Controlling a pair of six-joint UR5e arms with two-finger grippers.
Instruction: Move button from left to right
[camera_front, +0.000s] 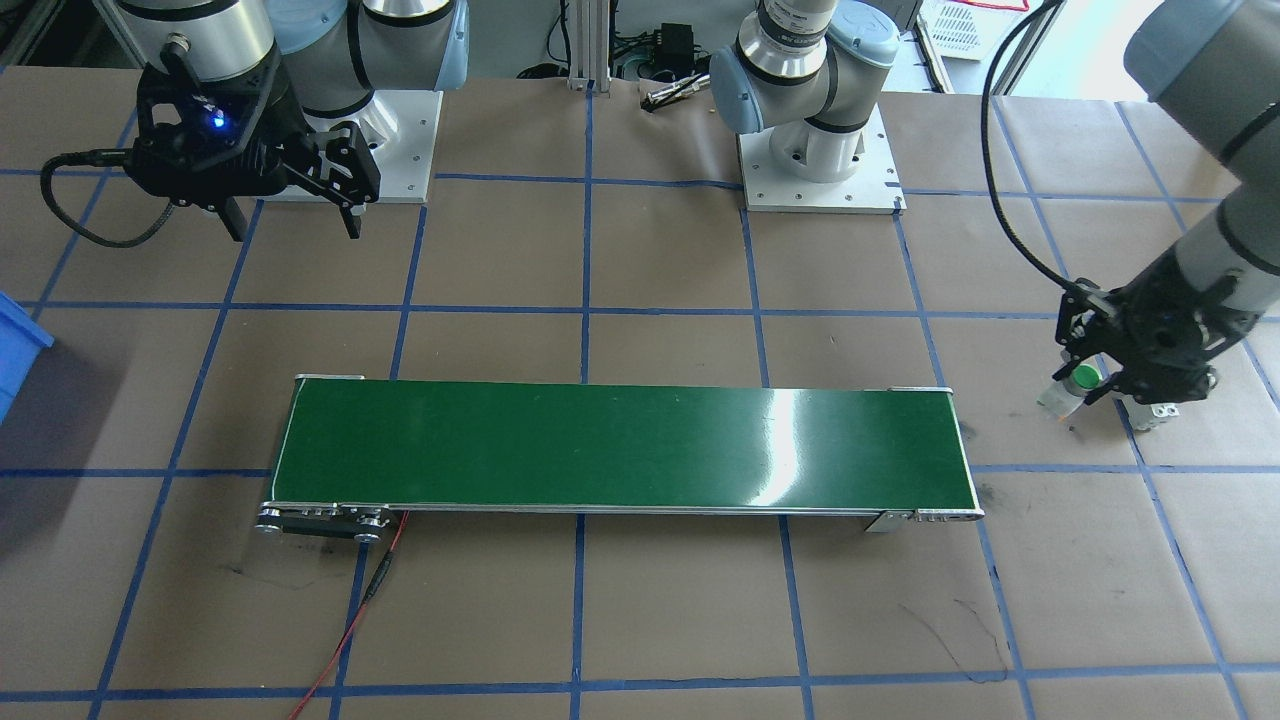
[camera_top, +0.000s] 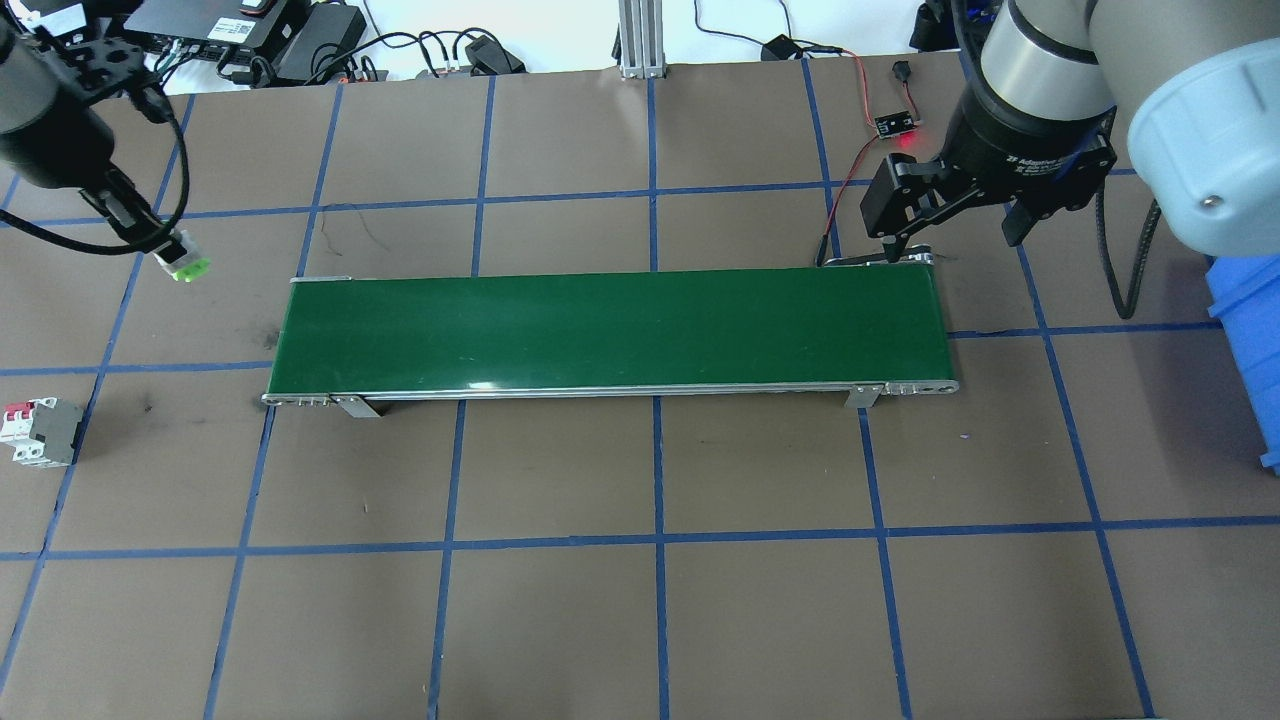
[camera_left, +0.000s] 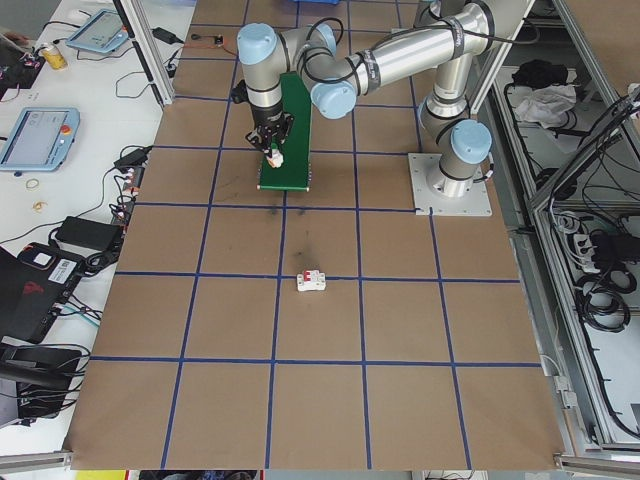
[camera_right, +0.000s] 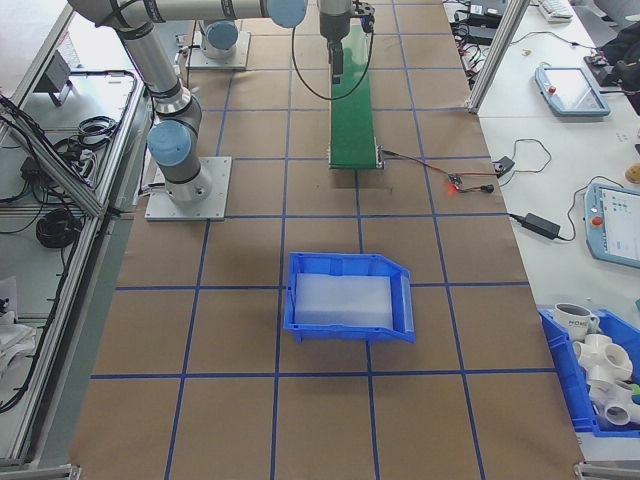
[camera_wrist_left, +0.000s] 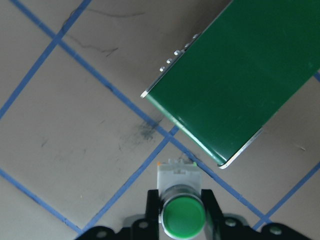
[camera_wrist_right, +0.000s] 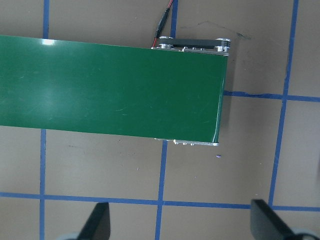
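Note:
The button (camera_wrist_left: 183, 216) has a round green cap and a white collar, and my left gripper (camera_wrist_left: 183, 220) is shut on it, one finger on each side. In the overhead view the button (camera_top: 183, 262) hangs under the left gripper (camera_top: 170, 255), just off the left end of the green conveyor belt (camera_top: 610, 330) and toward its far side. Seen from the front, the button (camera_front: 1083, 378) sits high above the table. My right gripper (camera_top: 952, 235) is open and holds nothing, above the far corner of the belt's right end (camera_wrist_right: 220, 90).
A white circuit breaker (camera_top: 40, 432) with red toggles lies on the table near the left edge. A blue bin (camera_top: 1250, 350) stands at the far right. A red wire (camera_front: 350, 630) runs off the belt's motor end. Blue tape lines grid the brown table.

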